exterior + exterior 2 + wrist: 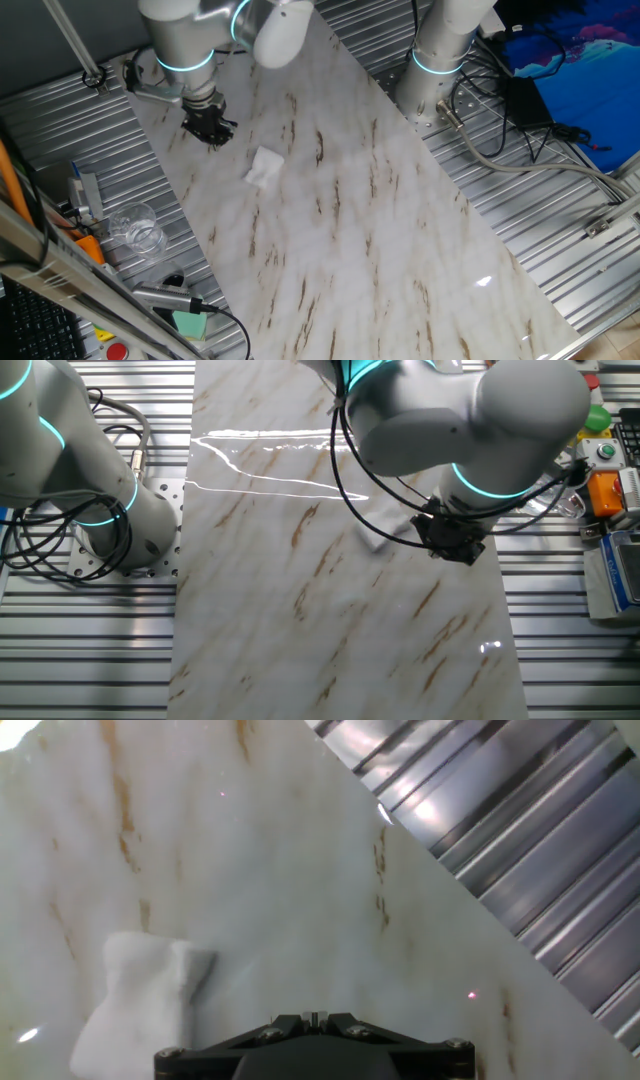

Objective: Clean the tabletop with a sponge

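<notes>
The tabletop is a long white marble-look slab with brown veins. The sponge is a small white wrinkled piece lying loose on the slab. My gripper hangs just above the slab near its far left edge, up and to the left of the sponge and apart from it. Its fingers look closed together with nothing between them. In the hand view the sponge lies at lower left, beside the gripper. In the other fixed view the gripper is near the slab's right edge, and the sponge is faint to its left.
Ribbed grey metal surrounds the slab. A clear glass and a green block with a metal tool sit to the left of the slab. A second arm's base with cables stands at the back.
</notes>
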Action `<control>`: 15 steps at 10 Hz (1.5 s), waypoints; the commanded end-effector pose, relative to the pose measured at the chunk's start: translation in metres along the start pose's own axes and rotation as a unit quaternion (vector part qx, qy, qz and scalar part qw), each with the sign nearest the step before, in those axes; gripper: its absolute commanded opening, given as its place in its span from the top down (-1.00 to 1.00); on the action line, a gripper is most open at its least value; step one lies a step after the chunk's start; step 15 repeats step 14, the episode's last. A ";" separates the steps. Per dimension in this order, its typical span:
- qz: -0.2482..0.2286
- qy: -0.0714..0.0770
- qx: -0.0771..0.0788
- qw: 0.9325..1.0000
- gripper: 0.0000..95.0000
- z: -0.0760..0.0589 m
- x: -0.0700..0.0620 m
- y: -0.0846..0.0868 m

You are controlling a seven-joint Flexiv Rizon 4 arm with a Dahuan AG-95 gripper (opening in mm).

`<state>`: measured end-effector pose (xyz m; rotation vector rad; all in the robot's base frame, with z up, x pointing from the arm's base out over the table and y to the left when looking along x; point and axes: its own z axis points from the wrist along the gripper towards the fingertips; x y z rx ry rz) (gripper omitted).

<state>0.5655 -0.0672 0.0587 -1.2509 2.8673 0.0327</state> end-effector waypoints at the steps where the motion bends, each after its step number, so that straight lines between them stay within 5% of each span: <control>1: 0.058 0.007 0.013 0.998 1.00 -0.001 0.001 0.000; 3: 0.078 0.019 0.030 0.996 1.00 0.000 -0.002 0.002; 5: 0.067 0.018 0.032 0.997 1.00 -0.005 0.008 -0.023; 8: 0.023 0.015 0.025 0.999 1.00 -0.019 0.049 -0.075; 10: 0.004 0.017 0.025 1.000 1.00 -0.025 0.064 -0.080; 15: 0.033 0.022 0.031 0.999 1.00 -0.026 0.065 -0.080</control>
